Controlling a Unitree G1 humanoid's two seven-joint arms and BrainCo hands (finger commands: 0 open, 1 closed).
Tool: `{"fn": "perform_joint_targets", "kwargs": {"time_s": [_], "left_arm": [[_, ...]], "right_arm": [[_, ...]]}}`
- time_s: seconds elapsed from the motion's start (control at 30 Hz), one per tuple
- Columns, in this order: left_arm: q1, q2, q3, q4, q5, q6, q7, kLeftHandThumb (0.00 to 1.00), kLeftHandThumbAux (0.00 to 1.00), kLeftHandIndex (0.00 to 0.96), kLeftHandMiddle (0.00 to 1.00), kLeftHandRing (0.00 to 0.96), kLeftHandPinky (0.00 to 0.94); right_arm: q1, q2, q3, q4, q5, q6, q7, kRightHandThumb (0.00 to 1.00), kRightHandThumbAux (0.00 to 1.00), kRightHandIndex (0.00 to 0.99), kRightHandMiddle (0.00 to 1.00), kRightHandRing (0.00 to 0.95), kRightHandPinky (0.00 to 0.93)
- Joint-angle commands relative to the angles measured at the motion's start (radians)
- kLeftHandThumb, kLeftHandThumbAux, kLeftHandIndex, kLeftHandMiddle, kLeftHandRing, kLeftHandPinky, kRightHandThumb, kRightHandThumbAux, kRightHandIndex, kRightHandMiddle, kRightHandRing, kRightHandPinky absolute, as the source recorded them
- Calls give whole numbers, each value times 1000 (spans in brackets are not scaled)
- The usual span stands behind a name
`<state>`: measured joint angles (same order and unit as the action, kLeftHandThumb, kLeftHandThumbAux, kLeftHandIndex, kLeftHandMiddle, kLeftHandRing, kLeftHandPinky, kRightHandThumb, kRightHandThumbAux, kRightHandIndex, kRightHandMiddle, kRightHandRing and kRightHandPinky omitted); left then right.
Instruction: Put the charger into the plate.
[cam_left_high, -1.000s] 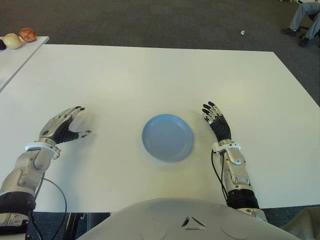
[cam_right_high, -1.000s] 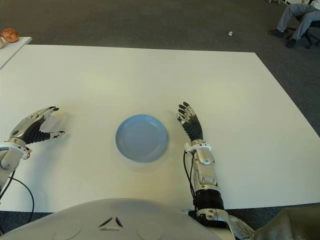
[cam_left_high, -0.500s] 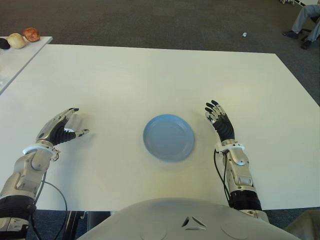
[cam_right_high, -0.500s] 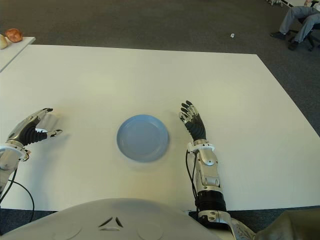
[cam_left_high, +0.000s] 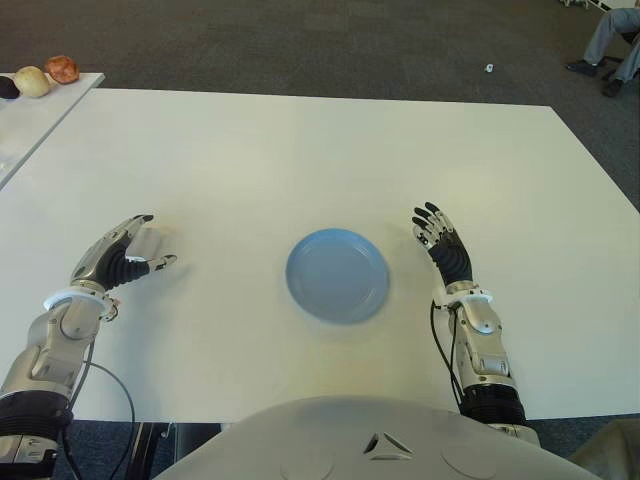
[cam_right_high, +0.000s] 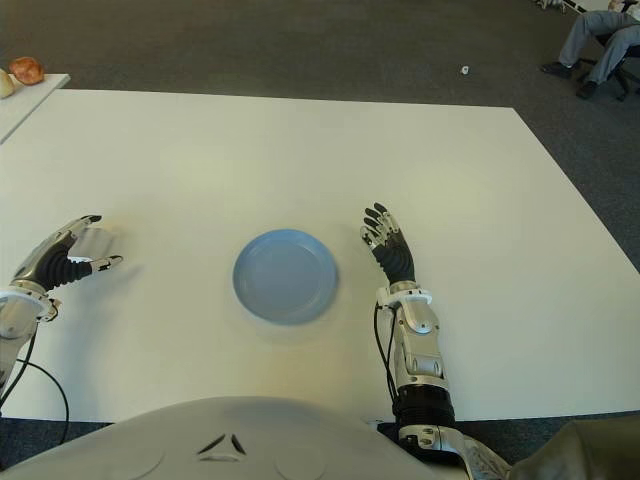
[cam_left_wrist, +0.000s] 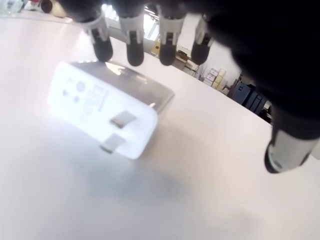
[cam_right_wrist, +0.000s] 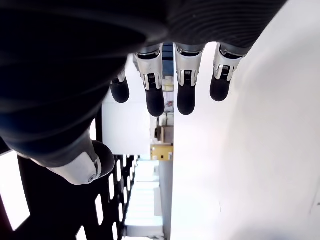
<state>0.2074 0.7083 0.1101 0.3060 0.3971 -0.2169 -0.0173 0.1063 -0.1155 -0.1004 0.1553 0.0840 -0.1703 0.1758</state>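
Observation:
The white charger lies on the white table at my left, prongs showing toward the left wrist camera. My left hand is cupped around it. Its fingertips sit at the charger's far top edge, while the thumb stays apart from it. The light blue plate sits in the middle of the table with nothing on it. To the right of the plate is my right hand, fingers stretched out and holding nothing.
A second table at the far left carries a few round objects. A seated person's legs show at the far right on the dark carpet, and a small white object lies on the floor beyond the table.
My left hand has drawn a little to the left and its fingers have stayed spread. The right hand has shifted slightly; the plate has stayed put.

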Motion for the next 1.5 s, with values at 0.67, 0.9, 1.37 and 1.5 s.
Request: {"fn": "perform_joint_targets", "kwargs": {"time_s": [0.67, 0.9, 1.37, 1.5], "left_arm": [[15, -9, -57, 13, 55, 36, 15, 109, 515, 0, 4, 9, 42], [16, -10, -57, 12, 62, 33, 25, 107, 497, 0, 29, 43, 101], [3, 12, -89, 44, 116, -66, 116, 360, 356, 70, 197, 245, 305], [2, 12, -91, 45, 118, -76, 120, 393, 276, 60, 177, 218, 261]], "right_arm": [[15, -4, -13, -12, 21, 6, 12, 0, 624, 30, 174, 142, 92], [16, -4, -16, -20, 22, 12, 15, 0, 623, 34, 175, 144, 92], [17, -1, -18, -36, 23, 30, 12, 0, 627, 34, 173, 143, 95], [17, -2, -18, -36, 22, 29, 13, 0, 628, 37, 175, 144, 95]]}}
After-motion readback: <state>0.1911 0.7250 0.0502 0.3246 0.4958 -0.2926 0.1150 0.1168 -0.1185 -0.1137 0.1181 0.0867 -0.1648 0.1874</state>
